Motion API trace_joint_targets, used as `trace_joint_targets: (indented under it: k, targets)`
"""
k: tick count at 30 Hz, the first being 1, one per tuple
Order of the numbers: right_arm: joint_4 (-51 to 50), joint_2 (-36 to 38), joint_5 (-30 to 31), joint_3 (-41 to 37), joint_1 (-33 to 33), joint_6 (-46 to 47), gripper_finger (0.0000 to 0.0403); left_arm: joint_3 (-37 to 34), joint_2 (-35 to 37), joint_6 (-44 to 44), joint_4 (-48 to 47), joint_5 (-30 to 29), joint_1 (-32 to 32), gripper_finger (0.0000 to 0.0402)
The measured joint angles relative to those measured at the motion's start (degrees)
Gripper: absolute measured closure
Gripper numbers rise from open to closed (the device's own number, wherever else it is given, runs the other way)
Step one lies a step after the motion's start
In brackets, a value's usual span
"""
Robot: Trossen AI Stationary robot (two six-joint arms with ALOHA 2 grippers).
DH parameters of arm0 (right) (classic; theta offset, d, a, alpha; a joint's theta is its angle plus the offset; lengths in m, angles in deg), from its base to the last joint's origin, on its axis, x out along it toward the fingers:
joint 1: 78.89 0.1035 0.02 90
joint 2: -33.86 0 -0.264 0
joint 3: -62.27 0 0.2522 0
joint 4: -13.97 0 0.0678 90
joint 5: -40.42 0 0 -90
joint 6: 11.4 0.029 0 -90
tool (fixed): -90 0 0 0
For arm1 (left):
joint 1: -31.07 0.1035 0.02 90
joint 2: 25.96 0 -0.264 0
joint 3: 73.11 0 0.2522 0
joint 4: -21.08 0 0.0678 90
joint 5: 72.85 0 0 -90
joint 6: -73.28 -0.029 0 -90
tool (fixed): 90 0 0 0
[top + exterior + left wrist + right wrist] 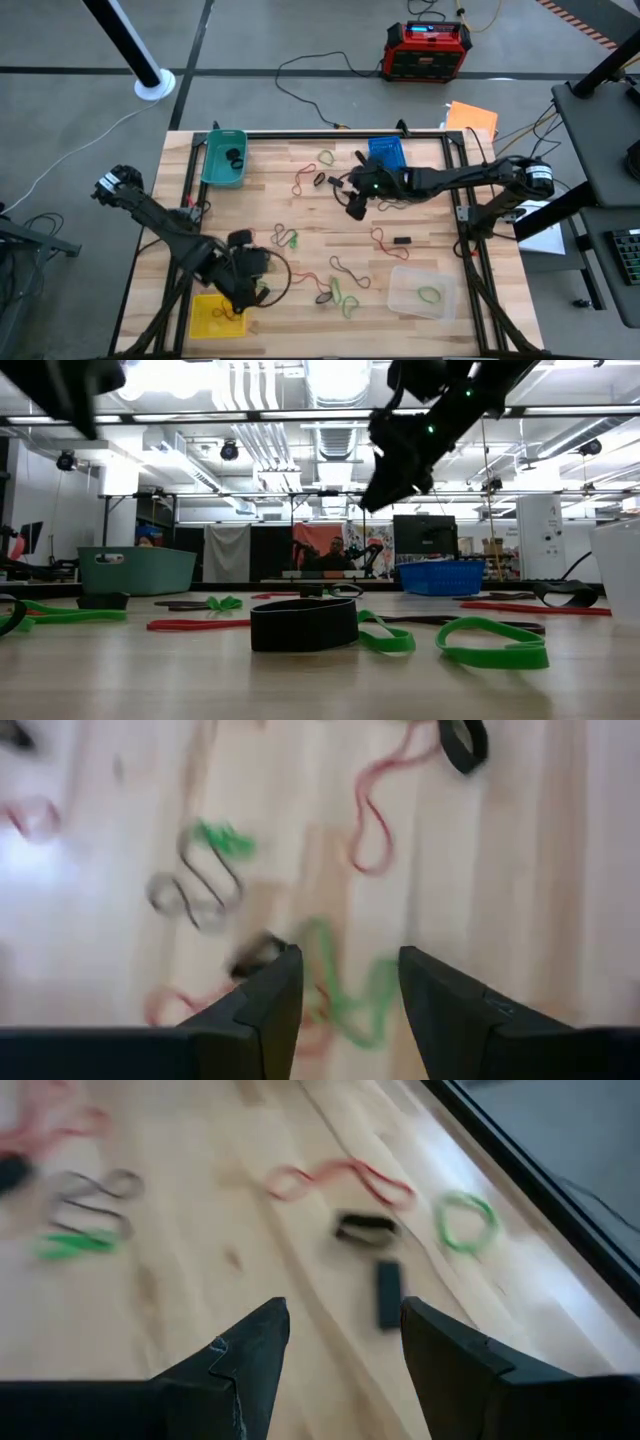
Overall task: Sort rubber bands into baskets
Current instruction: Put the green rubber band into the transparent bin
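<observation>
High view: teal basket (212, 160) holds black bands (234, 157); clear basket (400, 296) green band (430, 294); both end effectors open.

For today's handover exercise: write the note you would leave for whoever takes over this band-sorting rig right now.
Left gripper: open, empty, by the small yellow plastic basket, which holds red bands.
Right gripper: open, empty, by the blue plastic basket.
Done: black bands in the teal plastic basket; one green band in the clear plastic basket.
Left: many thin elastic rubber bands loose on the wooden table.
</observation>
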Motion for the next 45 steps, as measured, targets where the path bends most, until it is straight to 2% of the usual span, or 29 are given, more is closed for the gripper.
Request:
trace_joint_targets:
  k: [4,10,12,15,21,24,27,30,39,45]
  targets:
    - [3.7,-0.5,-0.4,0.0,2.8,-1.0,0.0216,-3.3,1.9,-13.0,5.5,-1.2,5.2,0.0266]
    - [7.5,-1.8,-0.5,0.1,7.2,-4.4,0.0216,-12.2,7.0,-28.0,18.1,-1.0,13.4,0.0285]
    - [7.7,-2.4,-0.5,0.1,9.2,-5.6,0.0216,-15.5,9.4,-32.2,23.5,-0.1,15.7,0.0287]
    - [7.1,-3.6,-0.9,0.1,12.3,-6.1,0.0216,-20.4,13.4,-39.6,31.9,4.3,18.6,0.0288]
    - [9.3,-5.7,-0.5,0.1,15.6,-1.6,0.0216,-28.9,21.4,-48.7,43.0,5.8,23.8,0.0288]
    - [14.9,-8.8,-0.5,0.1,15.7,0.8,0.0216,-32.2,24.8,-52.4,46.7,5.8,25.6,0.0288]
    - [18.7,-13.2,-0.5,2.0,15.7,0.8,0.0216,-34.7,28.0,-54.3,49.3,5.8,27.1,0.0288]
    - [18.4,-17.3,-0.5,5.6,15.1,-1.0,0.0216,-36.4,30.6,-54.1,50.0,4.4,28.1,0.0288]
    - [18.0,-27.7,-1.0,15.8,14.1,-8.5,0.0216,-36.9,34.9,-48.4,48.9,-7.2,28.2,0.0288]
    - [18.2,-32.3,-5.2,19.1,13.7,-10.0,0.0216,-36.9,36.1,-47.3,49.0,-11.5,28.3,0.0288]
